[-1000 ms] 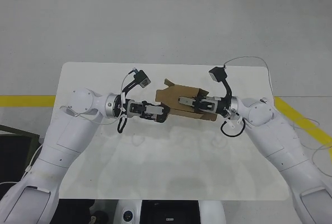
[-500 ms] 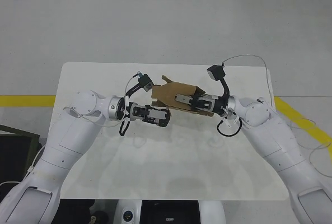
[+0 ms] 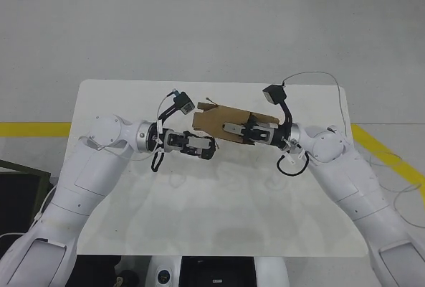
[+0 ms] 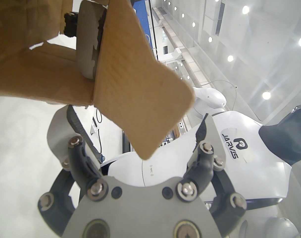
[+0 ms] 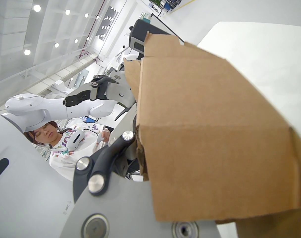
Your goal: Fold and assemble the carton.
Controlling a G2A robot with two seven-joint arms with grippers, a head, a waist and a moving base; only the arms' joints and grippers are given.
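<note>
Ok, top view: the carton (image 3: pixel 230 117) is off the table (image 3: pixel 126 215), over its far middle, clamped by the right gripper (image 3: pixel 235 131). Over the last second it has swung flatter and slid toward the left gripper (image 3: pixel 200 146), so its flap (image 3: pixel 199 113) now sits right at that gripper. Left wrist view: the left fingers (image 4: pixel 76 125) are spread wide, with the flap's tip hanging between them, not touching either as far as I can tell. A right gripper pad sits against the carton wall inside. Right wrist view: a carton panel covers the clamp, but the grip reads as closed on the wall. Net: the flap is presented to the left arm. My guess is the left gripper next pinches or pushes it in to fold.
</note>
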